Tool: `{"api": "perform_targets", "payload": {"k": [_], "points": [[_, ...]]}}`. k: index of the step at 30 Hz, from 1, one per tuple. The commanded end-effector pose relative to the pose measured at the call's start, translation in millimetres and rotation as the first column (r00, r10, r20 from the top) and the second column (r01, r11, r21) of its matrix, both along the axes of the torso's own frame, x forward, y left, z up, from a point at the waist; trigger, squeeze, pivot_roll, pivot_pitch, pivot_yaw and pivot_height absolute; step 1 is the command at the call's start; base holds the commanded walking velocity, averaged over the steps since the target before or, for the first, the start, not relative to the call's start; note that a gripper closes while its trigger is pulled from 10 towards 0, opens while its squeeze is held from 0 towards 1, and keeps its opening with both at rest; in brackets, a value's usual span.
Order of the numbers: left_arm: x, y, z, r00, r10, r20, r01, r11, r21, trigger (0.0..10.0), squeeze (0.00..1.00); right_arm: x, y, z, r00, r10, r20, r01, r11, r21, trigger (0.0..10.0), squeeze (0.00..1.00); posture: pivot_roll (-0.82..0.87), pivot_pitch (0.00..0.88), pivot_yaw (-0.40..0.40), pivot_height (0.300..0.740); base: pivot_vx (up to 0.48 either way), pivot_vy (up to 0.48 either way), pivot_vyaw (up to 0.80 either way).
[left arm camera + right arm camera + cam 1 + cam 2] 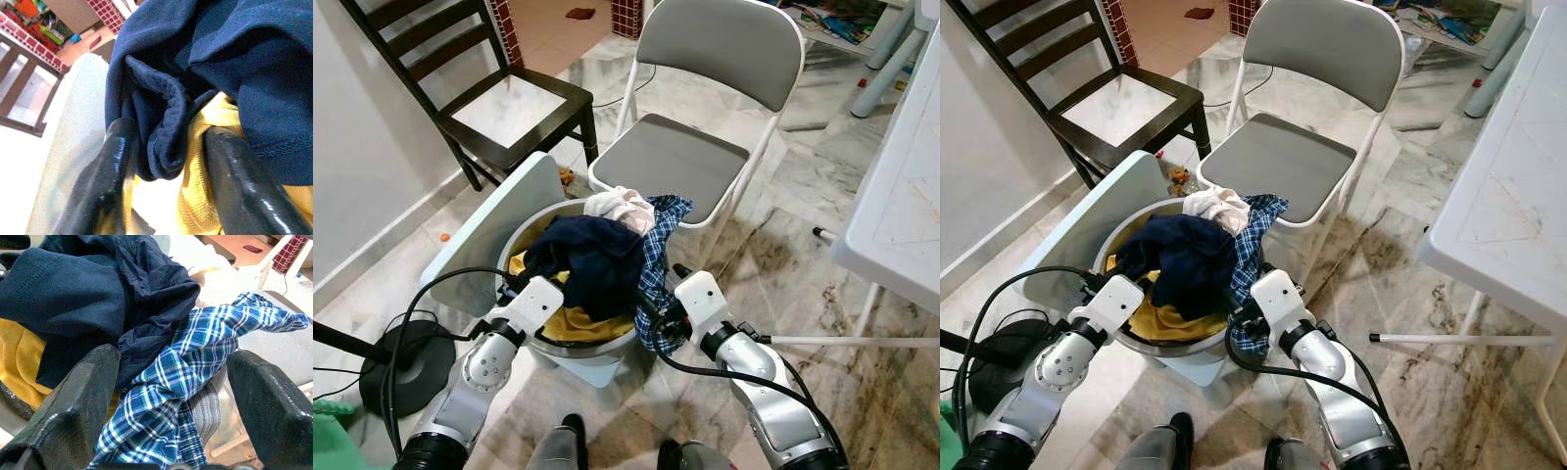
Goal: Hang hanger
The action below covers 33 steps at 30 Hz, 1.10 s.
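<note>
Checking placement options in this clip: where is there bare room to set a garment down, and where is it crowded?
Free: the grey folding chair seat behind the laundry basket, and the dark wooden chair seat to its left. Crowded: the basket, heaped with clothes, with the left gripper and right gripper at its rim.

A navy garment (592, 257) tops the pile, over a mustard-yellow cloth (576, 322), a blue-and-white plaid shirt (657, 257) and a pale cream piece (620, 208). The folding chair (705, 98) is grey-padded on a white frame; the wooden chair (484, 83) is dark brown. The floor (783, 284) is grey-veined marble with brown streaks.
</note>
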<state>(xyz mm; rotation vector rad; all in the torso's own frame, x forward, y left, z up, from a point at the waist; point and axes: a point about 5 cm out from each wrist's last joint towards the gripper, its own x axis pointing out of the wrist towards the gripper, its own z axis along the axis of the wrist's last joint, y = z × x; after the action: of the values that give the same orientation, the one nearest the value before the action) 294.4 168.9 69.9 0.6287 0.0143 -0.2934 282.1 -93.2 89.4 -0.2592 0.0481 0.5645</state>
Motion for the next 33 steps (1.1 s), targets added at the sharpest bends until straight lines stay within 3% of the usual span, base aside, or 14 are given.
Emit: {"api": "perform_targets", "payload": {"k": [1, 2, 3, 11, 17, 22, 26, 28, 33], "points": [[-3.6, 4.6, -5, 0.999, 0.019, -0.031, -0.019, 1.0, -0.008, 10.0, 1.0, -2.6, 1.0, -3, 1.0, 0.007, -0.011, -0.007, 1.0, -0.001, 10.0, 0.0, 0.07, 0.218, 0.025, 0.74, 0.0, 0.0, 0.0], [-3.3, 4.1, -6, 0.999, 0.024, -0.034, -0.024, 1.0, -0.007, 10.0, 1.0, -2.7, 0.8, -3, 1.0, 0.007, -0.011, -0.007, 1.0, -0.002, 10.0, 0.0, 0.06, 0.219, 0.023, 0.74, 0.0, 0.0, 0.0], [-2.7, 1.5, -4, 1.0, -0.003, -0.018, 0.003, 1.0, 0.031, 10.0, 0.0, -2.8, 0.6, -3, 1.0, 0.007, -0.011, -0.007, 1.0, -0.003, 10.0, 0.0, 0.06, 0.22, 0.023, 0.74, 0.0, 0.0, 0.0], [-5.0, 1.1, -6, 1.0, 0.015, -0.007, -0.015, 0.999, 0.036, 10.0, 0.0, -3.3, 0.1, -4, 1.0, 0.006, -0.012, -0.006, 1.0, -0.004, 10.0, 0.0, 0.06, 0.222, 0.022, 0.74, 0.0, 0.0, 0.0], [-5.2, 18.0, -1, 0.989, 0.142, 0.039, -0.141, 0.99, -0.033, 10.0, 0.0, -6.1, 0.8, -4, 0.999, 0.03, -0.018, -0.03, 1.0, 0.0, 10.0, 0.0, 0.06, 0.223, 0.021, 0.74, 0.0, 0.0, 0.0], [-10.4, 26.1, -9, 0.971, 0.24, -0.005, -0.239, 0.966, -0.1, 10.0, 0.0, -5.6, -4.8, -1, 0.999, 0.044, -0.008, -0.044, 0.999, -0.001, 10.0, 0.0, 0.06, 0.221, 0.019, 0.74, 0.0, 0.0, 0.0], [-13.9, 21.9, -8, 0.979, 0.202, 0.026, -0.199, 0.977, -0.075, 10.0, 0.0, -6.1, -3.7, -3, 0.999, 0.044, -0.01, -0.044, 0.999, -0.004, 10.0, 0.0, 0.07, 0.221, 0.018, 0.74, 0.0, 0.0, 0.0], [-15.8, 13.9, -5, 0.991, 0.115, 0.064, -0.115, 0.993, -0.017, 10.0, 0.0, -7.2, -0.6, -4, 0.998, 0.055, -0.013, -0.056, 0.998, -0.008, 10.0, 0.0, 0.07, 0.221, 0.019, 0.74, 0.0, 0.0, 0.0], [-20.6, 8.6, -7, 0.996, 0.057, 0.064, -0.057, 0.998, -0.005, 10.0, 0.0, -7.1, 0.4, -4, 0.998, 0.061, -0.013, -0.061, 0.998, -0.012, 10.0, 0.0, 0.07, 0.22, 0.023, 0.74, 0.0, 0.0, 0.0]]}}
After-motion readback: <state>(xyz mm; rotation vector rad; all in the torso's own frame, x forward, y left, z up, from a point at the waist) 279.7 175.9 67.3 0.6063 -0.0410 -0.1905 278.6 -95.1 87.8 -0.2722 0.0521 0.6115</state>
